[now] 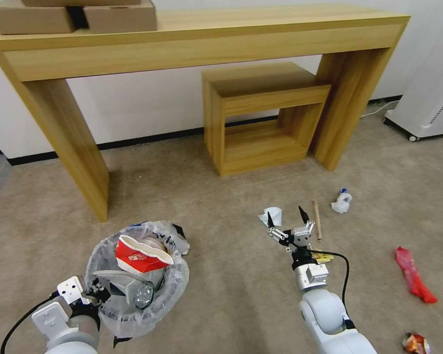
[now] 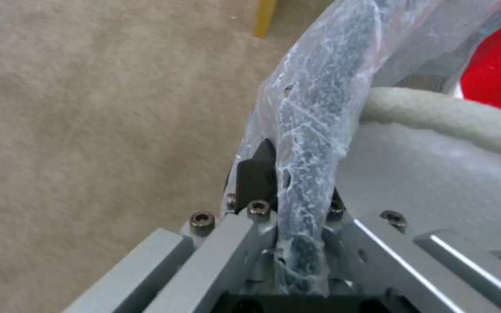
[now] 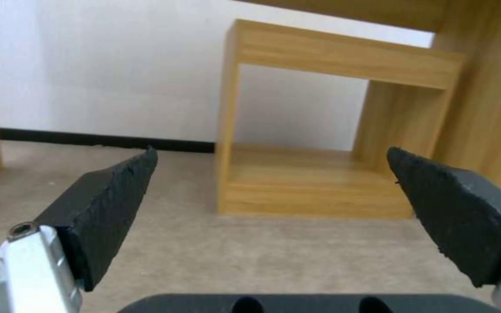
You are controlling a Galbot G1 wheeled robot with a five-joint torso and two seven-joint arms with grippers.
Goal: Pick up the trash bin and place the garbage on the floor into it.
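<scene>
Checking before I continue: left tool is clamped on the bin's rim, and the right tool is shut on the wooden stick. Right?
Not quite. The left tool is clamped on the trash bin rim, but the right tool is open and empty, as the right wrist view shows; the wooden stick lies on the floor.

Carpet (image 1: 221,275) beige. Desk (image 1: 197,44) light wood-grain. Trash bin (image 1: 133,319) liner translucent white — black lettering. Cup (image 1: 140,255) red, white-rimmed. Wrapper (image 1: 413,275) red. Tissue (image 1: 274,215) white.

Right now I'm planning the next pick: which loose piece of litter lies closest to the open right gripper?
The white tissue wad, just beside the right gripper; others lie farther.
</scene>
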